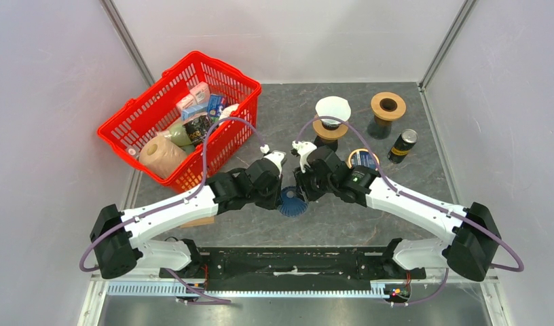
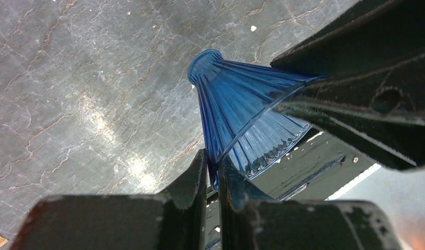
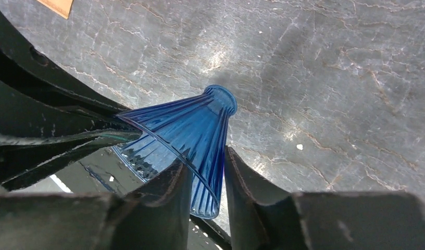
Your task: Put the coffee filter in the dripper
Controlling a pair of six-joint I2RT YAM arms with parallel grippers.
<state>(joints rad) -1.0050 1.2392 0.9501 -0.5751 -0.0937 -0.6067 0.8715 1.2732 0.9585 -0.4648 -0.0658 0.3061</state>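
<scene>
A blue ribbed glass dripper (image 1: 292,202) hangs tilted well above the table near the front edge, between my two arms. My left gripper (image 2: 213,166) is shut on its wide rim, one finger inside and one outside; from above it shows as (image 1: 281,194). My right gripper (image 3: 208,166) straddles the opposite side of the rim, its jaws partly closed with a slim gap still showing beside the glass (image 3: 189,125). The white coffee filter (image 1: 333,109) sits as a cone on a brown ring stand at the back, far from both grippers.
A red basket (image 1: 128,125) of groceries stands at the back left. A second brown ring stand (image 1: 388,105), a dark can (image 1: 402,145) and a round tin (image 1: 363,158) lie at the back right. Grey walls close in both sides.
</scene>
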